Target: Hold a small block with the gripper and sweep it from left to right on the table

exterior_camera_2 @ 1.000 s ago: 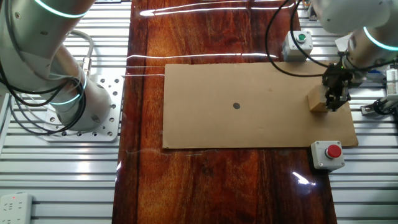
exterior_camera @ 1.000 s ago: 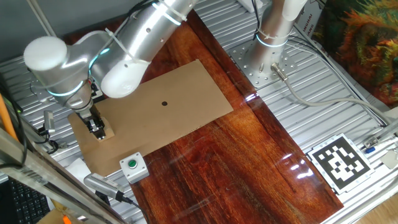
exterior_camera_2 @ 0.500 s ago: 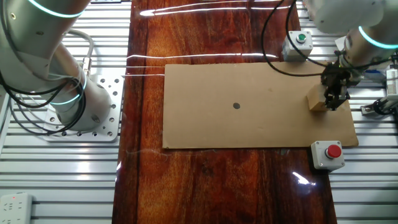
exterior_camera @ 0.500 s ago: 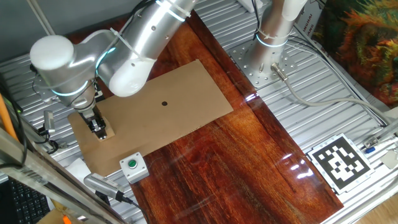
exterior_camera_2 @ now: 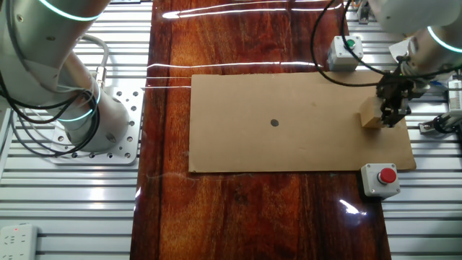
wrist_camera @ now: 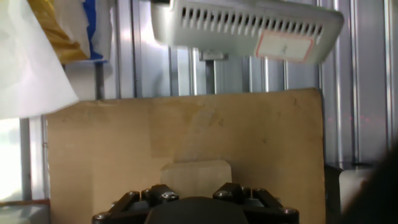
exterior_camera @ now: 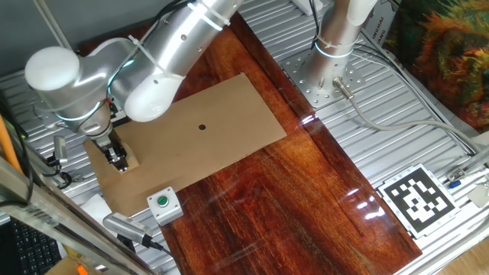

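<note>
The small block (exterior_camera: 129, 162) is a light tan wooden cube at the left end of the tan board (exterior_camera: 229, 114) on the reddish-brown table (exterior_camera: 290, 198). My gripper (exterior_camera: 117, 156) comes down on the block and is shut on it. In the other fixed view the block (exterior_camera_2: 370, 114) sits near the board's right end (exterior_camera_2: 289, 144), with the gripper (exterior_camera_2: 392, 115) on its right side. In the hand view the block (wrist_camera: 196, 177) sits between the black jaws of the gripper (wrist_camera: 196, 190); its lower part is hidden.
A white box with a green button (exterior_camera: 163, 203) stands off the board's near corner. A red-button box (exterior_camera_2: 380, 178) stands beside the board's other corner. My own arm's base column (exterior_camera: 336, 38) and a printed tag (exterior_camera: 416, 197) stand on the ribbed metal surround.
The gripper and the block have hardly moved. The arm's elbow swung a little and came back.
</note>
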Controlling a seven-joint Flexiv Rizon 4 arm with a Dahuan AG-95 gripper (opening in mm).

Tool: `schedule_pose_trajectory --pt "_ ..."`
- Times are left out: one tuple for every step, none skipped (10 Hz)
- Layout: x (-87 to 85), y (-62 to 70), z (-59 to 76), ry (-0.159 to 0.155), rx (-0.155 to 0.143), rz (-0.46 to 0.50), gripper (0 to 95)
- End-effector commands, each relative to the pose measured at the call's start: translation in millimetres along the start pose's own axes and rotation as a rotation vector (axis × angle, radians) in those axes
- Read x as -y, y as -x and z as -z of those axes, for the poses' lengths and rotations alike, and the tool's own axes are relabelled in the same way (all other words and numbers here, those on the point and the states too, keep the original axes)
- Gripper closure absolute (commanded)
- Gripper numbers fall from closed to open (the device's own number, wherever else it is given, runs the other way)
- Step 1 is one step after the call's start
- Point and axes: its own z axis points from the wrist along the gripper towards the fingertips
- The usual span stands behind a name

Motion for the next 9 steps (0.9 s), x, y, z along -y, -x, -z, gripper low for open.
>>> schedule_pose_trajectory --pt "-0.4 -0.6 -1.2 0.001 0.0 0.0 95.0" --pt "-0.1 -1.4 -2.2 0.002 -0.003 -0.001 95.0" --pt "0.3 -2.4 -3.6 0.004 -0.001 0.0 95.0" --pt "0.9 -4.4 -6.7 0.005 0.001 0.001 95.0" --pt "1.5 -6.1 -9.1 0.006 0.003 0.002 95.0" --pt "1.6 -6.5 -9.2 0.006 -0.003 0.001 95.0" --pt "2.0 -6.5 -7.7 0.011 0.016 0.001 95.0" --pt "2.2 -7.0 -8.0 0.01 0.011 0.001 95.0" --pt "2.9 -9.3 -9.5 0.008 0.006 0.002 95.0"
